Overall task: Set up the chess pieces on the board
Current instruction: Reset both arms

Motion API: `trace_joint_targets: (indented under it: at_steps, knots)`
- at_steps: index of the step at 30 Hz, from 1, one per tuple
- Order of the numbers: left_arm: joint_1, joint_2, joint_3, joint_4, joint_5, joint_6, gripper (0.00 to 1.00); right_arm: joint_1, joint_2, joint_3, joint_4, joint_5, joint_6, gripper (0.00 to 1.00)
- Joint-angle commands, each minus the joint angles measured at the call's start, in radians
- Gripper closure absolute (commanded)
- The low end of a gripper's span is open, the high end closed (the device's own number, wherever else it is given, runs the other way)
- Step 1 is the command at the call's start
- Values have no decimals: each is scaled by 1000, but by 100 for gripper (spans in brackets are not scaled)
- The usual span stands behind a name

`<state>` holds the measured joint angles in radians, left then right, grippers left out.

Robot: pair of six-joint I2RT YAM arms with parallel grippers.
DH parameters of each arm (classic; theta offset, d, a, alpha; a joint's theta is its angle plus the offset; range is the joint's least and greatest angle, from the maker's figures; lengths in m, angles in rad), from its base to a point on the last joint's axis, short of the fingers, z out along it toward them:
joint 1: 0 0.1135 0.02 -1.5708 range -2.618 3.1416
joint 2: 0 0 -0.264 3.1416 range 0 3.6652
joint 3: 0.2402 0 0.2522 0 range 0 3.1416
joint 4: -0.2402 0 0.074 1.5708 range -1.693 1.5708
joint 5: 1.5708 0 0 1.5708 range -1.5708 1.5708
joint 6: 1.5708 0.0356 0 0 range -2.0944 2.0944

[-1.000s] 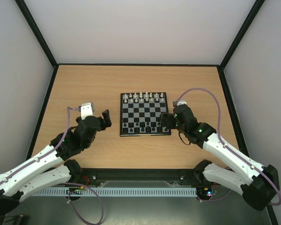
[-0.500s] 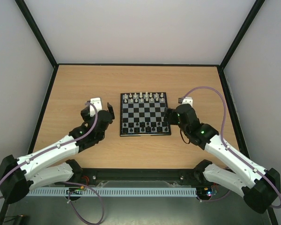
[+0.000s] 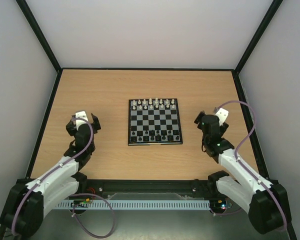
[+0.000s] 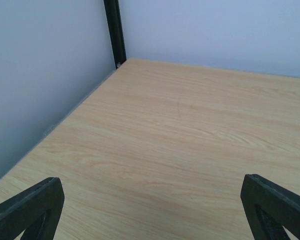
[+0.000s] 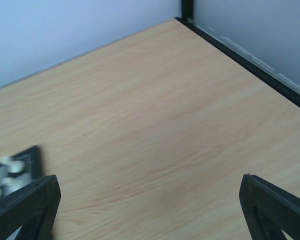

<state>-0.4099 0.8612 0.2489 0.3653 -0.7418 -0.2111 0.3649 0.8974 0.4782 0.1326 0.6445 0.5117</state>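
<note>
The board (image 3: 155, 116) lies in the middle of the table, a small black and silvery-grey checkered square. Tiny black chess pieces (image 3: 151, 136) stand along its two near rows, and white pieces (image 3: 153, 104) along the far rows. My left gripper (image 3: 83, 123) hovers well left of the board, open and empty. In the left wrist view its fingers (image 4: 27, 210) frame only bare wood. My right gripper (image 3: 211, 122) is to the right of the board, open and empty too. Its wrist view catches a blurred far corner of the board (image 5: 31, 156) with white pieces (image 5: 5, 171).
The wooden table (image 3: 105, 90) is boxed in by pale walls with black corner posts (image 4: 115, 31). A black edge strip (image 5: 250, 65) runs along the right wall. Purple cables (image 3: 240, 107) loop off both wrists.
Both arms have drawn away from the board's near corners, the left one to the left and the right one to the right. Both grippers stayed open.
</note>
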Motion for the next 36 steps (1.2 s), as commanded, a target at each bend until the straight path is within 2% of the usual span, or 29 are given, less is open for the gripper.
trace_joint_targets:
  at_steps: [1, 5, 9, 11, 13, 16, 18, 21, 22, 26, 28, 32, 34, 36]
  knots:
    - [94, 16, -34, 215, 111, 64, 0, -71, 30, -118, 245, 142, -34, 1]
    - [172, 118, -42, 337, 184, 63, 0, -123, 136, -166, 394, 167, -66, 1]
    - [241, 336, -40, 512, 248, 40, 0, -187, 251, -193, 549, 134, -65, 1]
    - [249, 394, 5, 491, 269, 53, 0, -223, 319, -201, 609, 120, -58, 2]
    - [272, 415, 2, 541, 285, 48, 1, -257, 383, -197, 647, 97, -36, 1]
    - [357, 449, 3, 600, 397, -6, 0, -273, 466, -155, 700, 65, -69, 1]
    - [410, 487, 40, 574, 455, -25, 0, -273, 523, -108, 695, 86, -108, 1]
    - [433, 506, 49, 589, 485, -9, 0, -273, 568, -136, 847, 39, -180, 2]
    - [439, 511, 52, 595, 490, -4, 1, -273, 580, -110, 803, 42, -173, 1]
    - [457, 544, 61, 626, 516, 17, 0, -270, 596, -102, 809, 11, -199, 1]
    - [464, 570, 46, 706, 509, 15, 1, -270, 576, -123, 844, -36, -232, 2]
    - [462, 567, 43, 694, 511, 19, 0, -259, 566, -162, 923, -188, -329, 1]
    - [462, 561, 33, 710, 519, 22, 0, -253, 568, -225, 1027, -209, -339, 1]
    - [460, 558, 8, 761, 561, 44, 0, -257, 565, -246, 1063, -199, -325, 1]
